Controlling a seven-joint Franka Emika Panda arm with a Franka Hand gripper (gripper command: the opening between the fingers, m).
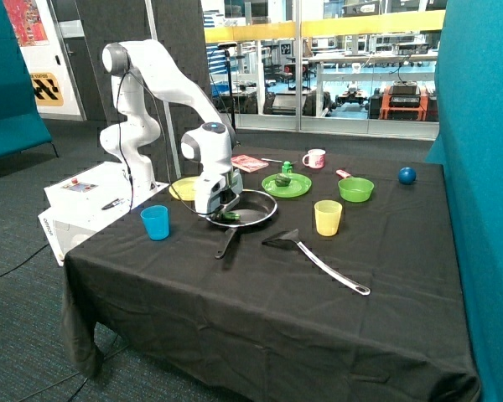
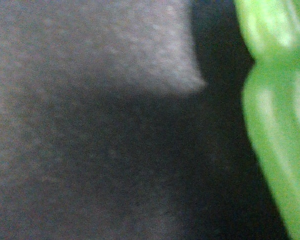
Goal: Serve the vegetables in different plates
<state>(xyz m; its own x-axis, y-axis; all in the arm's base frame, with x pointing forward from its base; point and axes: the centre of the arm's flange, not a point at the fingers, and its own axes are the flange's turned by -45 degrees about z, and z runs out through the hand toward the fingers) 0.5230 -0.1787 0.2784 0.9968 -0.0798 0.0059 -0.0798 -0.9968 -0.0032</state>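
I've got the gripper (image 1: 225,213) down in the frying pan (image 1: 256,219) at the bright green vegetable (image 1: 230,217), finger state I can't tell, dark one (image 1: 282,179) already on green plate (image 1: 300,190); next: lift to yellow plate (image 1: 183,189), far left.

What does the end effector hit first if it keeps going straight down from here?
Most likely the elongated green vegetable lying in the black frying pan. The end effector points down right over it, and the wrist view shows bright green along its right edge. Contact can't be judged; the pan floor is just beneath.
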